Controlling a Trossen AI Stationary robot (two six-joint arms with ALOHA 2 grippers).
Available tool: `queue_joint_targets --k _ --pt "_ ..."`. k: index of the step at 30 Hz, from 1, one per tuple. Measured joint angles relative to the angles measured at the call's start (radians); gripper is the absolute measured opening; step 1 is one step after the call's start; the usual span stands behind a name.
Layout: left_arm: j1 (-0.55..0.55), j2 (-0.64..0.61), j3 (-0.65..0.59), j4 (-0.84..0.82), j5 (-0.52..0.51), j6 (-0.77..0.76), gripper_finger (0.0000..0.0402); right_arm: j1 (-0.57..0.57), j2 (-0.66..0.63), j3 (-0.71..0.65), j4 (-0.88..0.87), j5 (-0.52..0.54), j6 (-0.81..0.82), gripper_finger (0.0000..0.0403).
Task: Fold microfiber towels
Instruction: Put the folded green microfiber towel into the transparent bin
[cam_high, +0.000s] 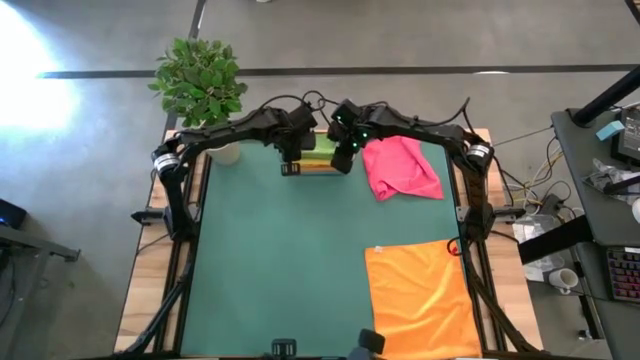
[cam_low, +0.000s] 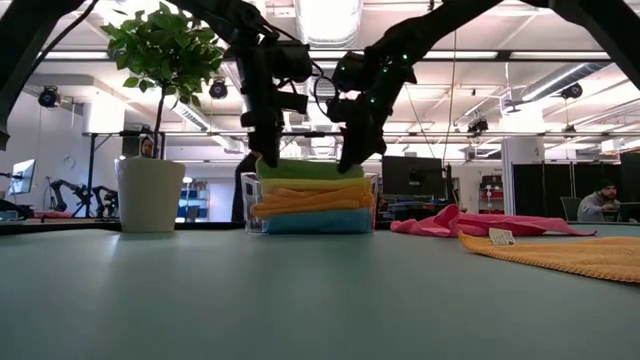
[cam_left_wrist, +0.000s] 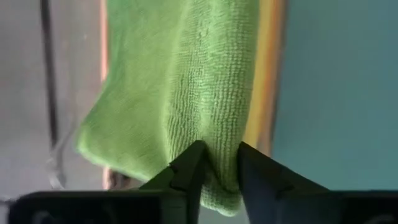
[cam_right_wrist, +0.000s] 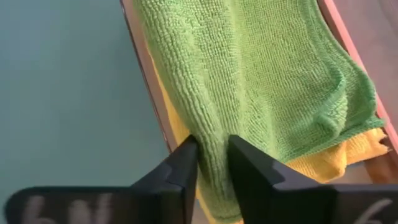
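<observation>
The teal surface (cam_high: 280, 260) filled the middle of the high view, with both dark arms reaching in from the sides to meet at the upper centre. An orange towel (cam_high: 420, 295) lay spread flat at the lower right of that view. A pink towel (cam_high: 402, 168) lay crumpled at the upper right, just beside the arms. A potted plant (cam_high: 200, 85) stood at the upper left corner. At the upper centre a clear tray (cam_low: 372, 205) held a stack of folded towels, light blue lowest, then orange and yellow, with a green towel (cam_low: 308, 169) on top. The left tool (cam_left_wrist: 217, 165) sat at one end of the green towel, its fingers set narrow with a ridge of green cloth between them. The right tool (cam_right_wrist: 212, 163) pinched the other end likewise, narrow around a fold of it.
</observation>
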Motion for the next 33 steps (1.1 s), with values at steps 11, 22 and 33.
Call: queue_joint_targets --k 11,22,33 --pt "-0.002 -0.064 0.037 -0.006 -0.143 -0.006 0.0139 -0.002 -0.065 0.114 -0.035 0.0 -0.006 0.015" --pt "-0.004 -0.149 0.035 -0.026 -0.107 -0.04 0.014 0.001 0.008 0.101 0.119 -0.037 0.089 0.0133" --pt "-0.003 -0.342 -0.045 -0.018 -0.107 -0.157 0.014 0.004 0.127 0.1 0.068 -0.06 0.139 0.0094"
